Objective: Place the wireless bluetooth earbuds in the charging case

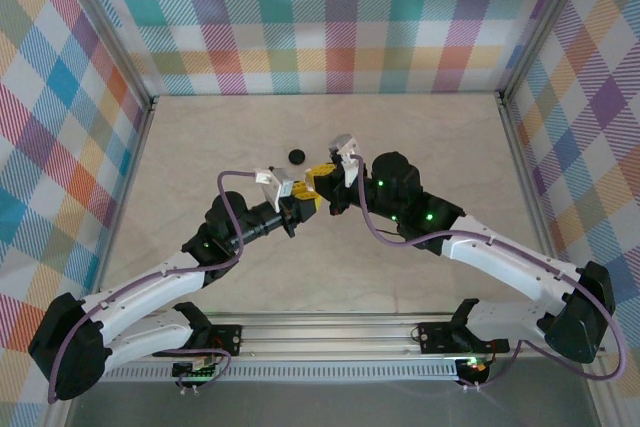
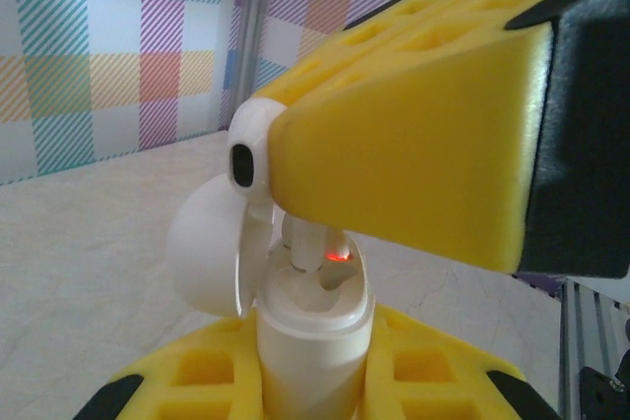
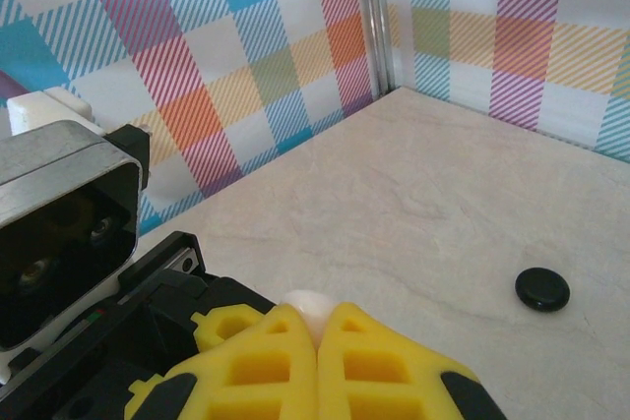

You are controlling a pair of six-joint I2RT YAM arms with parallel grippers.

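L claw (image 2: 315, 376) clamped on case (image 2: 315, 331), lid (image 2: 202, 253) open. R claw (image 3: 317, 341) pinched shut on earbud (image 2: 246, 150). Risk: stem (image 2: 303, 241) off-axis, so bud jams or slips.

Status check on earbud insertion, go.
Left gripper shut on charging case, lid open. Right gripper shut on earbud, stem in case mouth. Black disc on table, well clear.
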